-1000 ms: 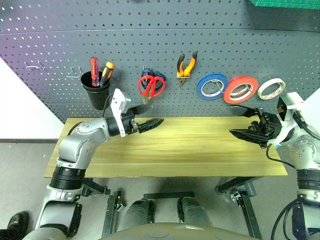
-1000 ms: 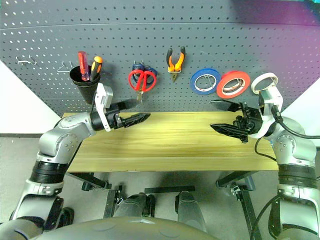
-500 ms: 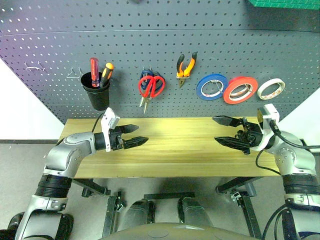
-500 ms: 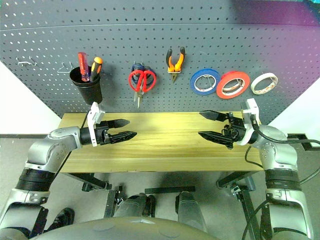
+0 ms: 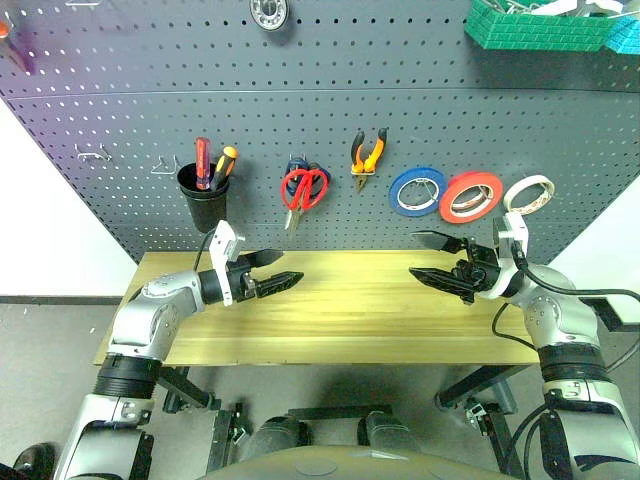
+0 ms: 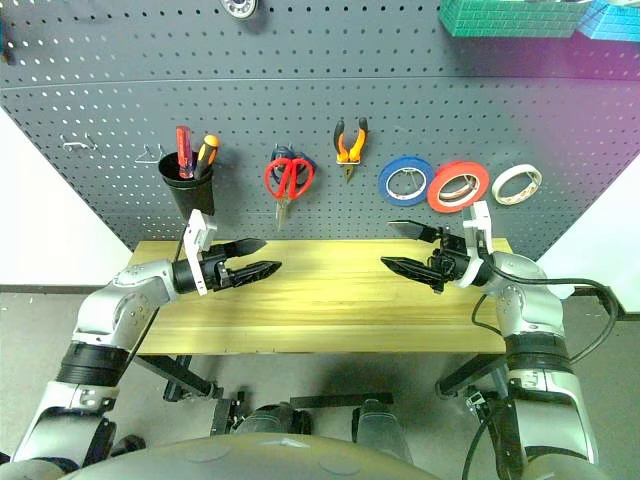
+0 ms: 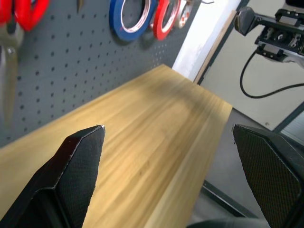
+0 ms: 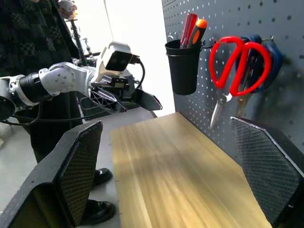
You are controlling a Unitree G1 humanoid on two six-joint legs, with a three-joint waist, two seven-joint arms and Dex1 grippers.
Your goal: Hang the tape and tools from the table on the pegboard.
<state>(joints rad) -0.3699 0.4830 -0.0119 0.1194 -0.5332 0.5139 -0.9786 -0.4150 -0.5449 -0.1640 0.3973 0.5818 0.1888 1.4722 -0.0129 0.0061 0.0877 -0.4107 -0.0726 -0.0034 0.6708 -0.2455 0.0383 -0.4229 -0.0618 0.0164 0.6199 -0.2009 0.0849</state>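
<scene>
On the pegboard (image 5: 300, 90) hang the red tape (image 5: 471, 196), the red-handled scissors (image 5: 303, 187) and the orange-and-black pliers (image 5: 367, 152). The red-handled screwdriver (image 5: 202, 160) stands in a black cup (image 5: 204, 196) hooked on the board. The table (image 5: 350, 310) top is bare wood. My left gripper (image 5: 290, 266) hovers open over the table's left part, nothing between its fingers. Facing it over the right part, my right gripper (image 5: 413, 254) is open and holds nothing. The right wrist view shows the scissors (image 8: 237, 61) and the left gripper (image 8: 128, 97).
A blue roll (image 5: 418, 190) and a cream-white roll (image 5: 526, 192) flank the red tape. Blue-handled scissors hang behind the red ones. An orange-handled screwdriver (image 5: 226, 160) shares the cup. A green basket (image 5: 540, 22) sits high on the board. A person in dark clothes (image 8: 42, 47) stands beyond the table's left end.
Both arms have come down slightly to hover well above the table, still open. The view has tilted up, showing more of the board.
</scene>
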